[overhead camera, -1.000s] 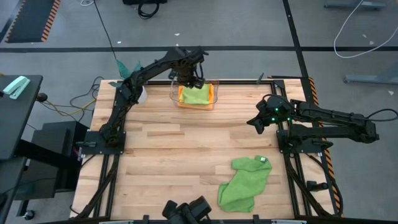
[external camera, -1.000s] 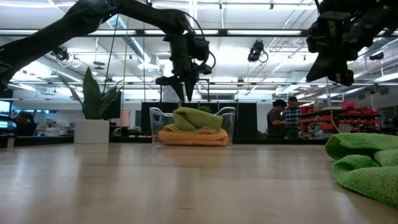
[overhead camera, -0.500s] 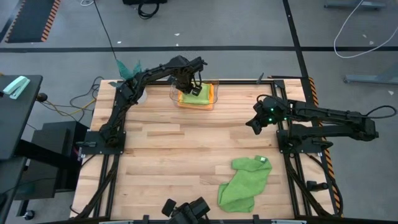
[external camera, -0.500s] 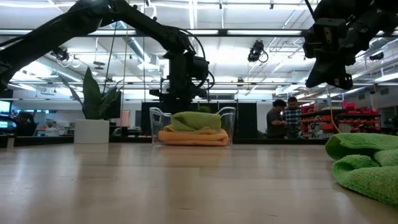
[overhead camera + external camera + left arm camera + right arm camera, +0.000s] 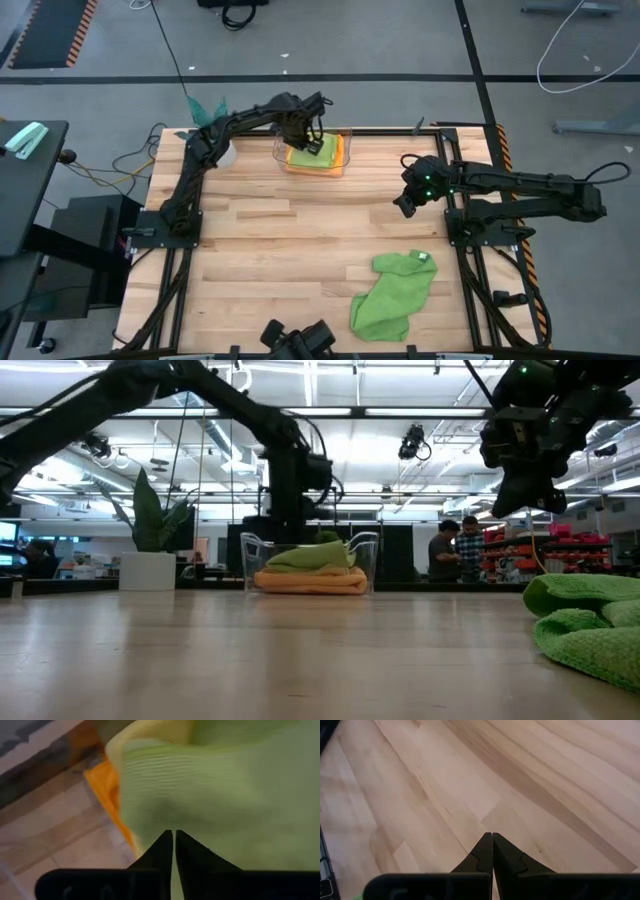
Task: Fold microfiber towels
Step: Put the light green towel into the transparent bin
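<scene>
A clear bin (image 5: 346,150) at the table's far edge holds a stack of folded towels: orange (image 5: 310,583) at the bottom, a yellow edge (image 5: 150,732) above it, and lime green (image 5: 225,795) on top. My left gripper (image 5: 173,834) reaches down into the bin, shut, its tips on the lime green towel. A larger mid-green towel (image 5: 395,290) with a white tag (image 5: 421,257) lies crumpled near the table's right front. My right gripper (image 5: 403,203) hangs shut over bare wood at the right, touching nothing. My left gripper presses its shut fingertips down on the top face of the lime green towel (image 5: 167,817), near the stack's left edge. The fingers come from above, pointing down. The towel lies flat on the stack in the bin.
A teal-leaved plant (image 5: 150,520) in a white pot (image 5: 147,571) stands at the far left corner. The table's middle and left (image 5: 260,240) are bare wood. People (image 5: 455,550) stand in the room beyond the table.
My left gripper has come down from above the bin into it and onto the lime green towel. The towel's heaped top has flattened. My right gripper has edged a little down.
</scene>
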Action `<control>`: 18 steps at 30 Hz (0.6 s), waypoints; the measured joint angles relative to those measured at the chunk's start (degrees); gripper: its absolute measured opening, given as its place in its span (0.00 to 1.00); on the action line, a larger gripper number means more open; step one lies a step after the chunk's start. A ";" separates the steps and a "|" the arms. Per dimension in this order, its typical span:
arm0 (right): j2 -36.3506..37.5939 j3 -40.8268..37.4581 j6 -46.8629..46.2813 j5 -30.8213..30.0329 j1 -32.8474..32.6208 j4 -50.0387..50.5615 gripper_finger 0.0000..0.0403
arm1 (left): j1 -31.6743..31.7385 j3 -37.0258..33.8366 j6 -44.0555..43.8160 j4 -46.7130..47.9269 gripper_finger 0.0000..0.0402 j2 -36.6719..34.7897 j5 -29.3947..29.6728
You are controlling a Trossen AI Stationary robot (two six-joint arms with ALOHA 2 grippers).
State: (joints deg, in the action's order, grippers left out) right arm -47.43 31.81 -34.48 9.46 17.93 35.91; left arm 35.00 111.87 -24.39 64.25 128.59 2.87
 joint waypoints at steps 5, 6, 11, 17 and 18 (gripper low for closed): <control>-0.12 0.00 0.47 0.01 0.00 -1.00 0.02 | -1.18 3.51 -0.25 -0.12 0.04 -2.01 0.23; -0.12 0.00 0.61 0.01 0.00 -1.01 0.02 | -1.33 4.46 -0.25 -0.33 0.03 -2.05 0.35; -0.12 0.00 1.09 0.01 0.00 -0.99 0.02 | -1.57 5.53 -0.27 -4.23 0.02 -1.75 0.33; -0.12 0.00 1.07 0.00 0.00 -0.98 0.02 | -1.42 5.46 1.17 -5.65 0.03 1.14 -2.37; -0.12 0.00 1.07 0.00 0.00 -0.98 0.02 | -1.42 5.46 1.75 -5.63 0.03 1.64 -3.01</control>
State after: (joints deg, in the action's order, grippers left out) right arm -47.55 31.81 -33.41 9.46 17.93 34.93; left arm 33.58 117.34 -22.64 58.62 130.23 -0.14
